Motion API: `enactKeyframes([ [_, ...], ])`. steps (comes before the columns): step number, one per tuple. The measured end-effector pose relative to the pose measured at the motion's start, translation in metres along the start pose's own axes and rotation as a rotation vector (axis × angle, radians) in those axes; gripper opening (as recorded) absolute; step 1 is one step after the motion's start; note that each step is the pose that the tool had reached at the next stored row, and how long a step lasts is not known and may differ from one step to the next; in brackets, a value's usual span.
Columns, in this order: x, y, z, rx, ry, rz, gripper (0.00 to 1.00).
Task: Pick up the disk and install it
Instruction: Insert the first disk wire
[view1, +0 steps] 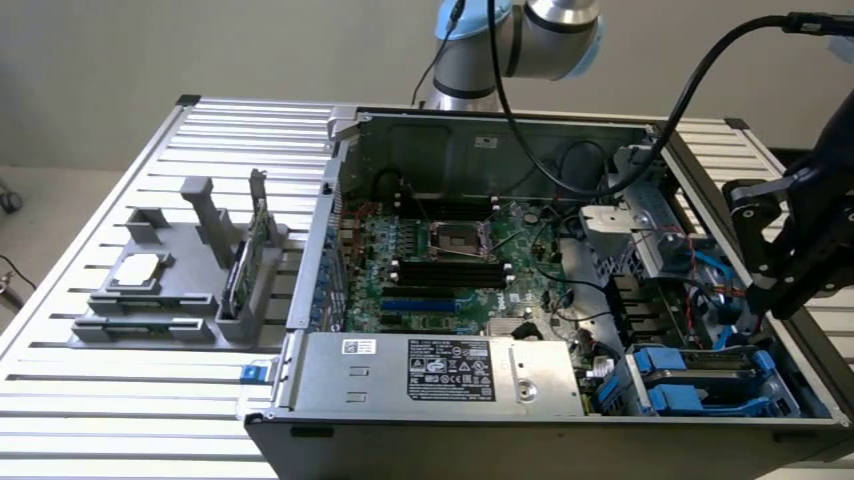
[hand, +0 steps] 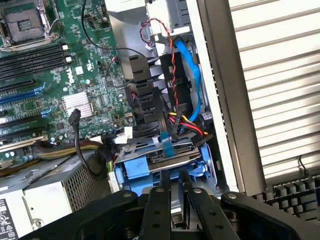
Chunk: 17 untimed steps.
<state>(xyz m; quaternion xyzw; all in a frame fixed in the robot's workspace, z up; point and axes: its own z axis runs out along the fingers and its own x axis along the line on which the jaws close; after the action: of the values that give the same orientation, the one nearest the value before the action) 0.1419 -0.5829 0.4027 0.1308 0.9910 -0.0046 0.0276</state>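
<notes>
The disk (view1: 697, 372), grey with bright blue carrier rails, lies in the drive bay at the near corner of the open computer case on the exterior view's right. In the wrist view the blue-framed disk (hand: 150, 165) sits under red, yellow and blue cables. My gripper (view1: 755, 318) hangs just above the bay, beside the case's side wall. Its black fingers (hand: 160, 192) stand close together, with a narrow gap between them, and their tips (hand: 173, 176) reach the disk's near edge. I cannot tell whether they touch it.
The motherboard (view1: 441, 260) fills the case floor, and the power supply (view1: 447, 370) lies along the front. A grey fixture (view1: 174, 290) with a small square chip and an upright green card stands on the slatted table (view1: 120, 180). A keyboard (hand: 295, 192) lies outside the case wall.
</notes>
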Motion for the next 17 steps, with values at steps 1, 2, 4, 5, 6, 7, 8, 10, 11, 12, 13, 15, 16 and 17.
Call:
enactKeyframes([
  [1, -0.002, 0.0004, 0.0001, 0.0, 0.0001, 0.002, 0.22],
  [2, -0.003, 0.0008, 0.0002, 0.0002, 0.0, 0.004, 0.22],
  [4, -0.007, 0.0018, 0.0004, 0.0004, 0.0001, 0.009, 0.22],
  [5, -0.008, 0.0022, 0.0005, 0.0006, 0.0001, 0.012, 0.22],
  [6, -0.01, 0.0026, 0.0006, 0.0007, 0.0001, 0.014, 0.22],
  [7, -0.011, 0.003, 0.0007, 0.0008, 0.0001, 0.017, 0.22],
  [8, -0.012, 0.0034, 0.0007, 0.0011, 0.0001, 0.021, 0.22],
  [10, -0.015, 0.0039, 0.0009, 0.0015, 0.0001, 0.029, 0.22],
  [11, -0.015, 0.0041, 0.001, 0.0018, 0.0001, 0.035, 0.22],
  [12, -0.016, 0.0042, 0.0011, 0.0023, 0.0001, 0.042, 0.22],
  [13, -0.016, 0.0042, 0.0013, 0.0029, 0.0001, 0.052, 0.22],
  [15, -0.016, 0.0042, 0.0023, 0.0045, 0.0002, 0.081, 0.22],
  [16, -0.016, 0.0042, 0.0031, 0.005, 0.0003, 0.097, 0.22],
  [17, -0.016, 0.0042, 0.004, 0.0054, 0.0005, 0.114, 0.22],
])
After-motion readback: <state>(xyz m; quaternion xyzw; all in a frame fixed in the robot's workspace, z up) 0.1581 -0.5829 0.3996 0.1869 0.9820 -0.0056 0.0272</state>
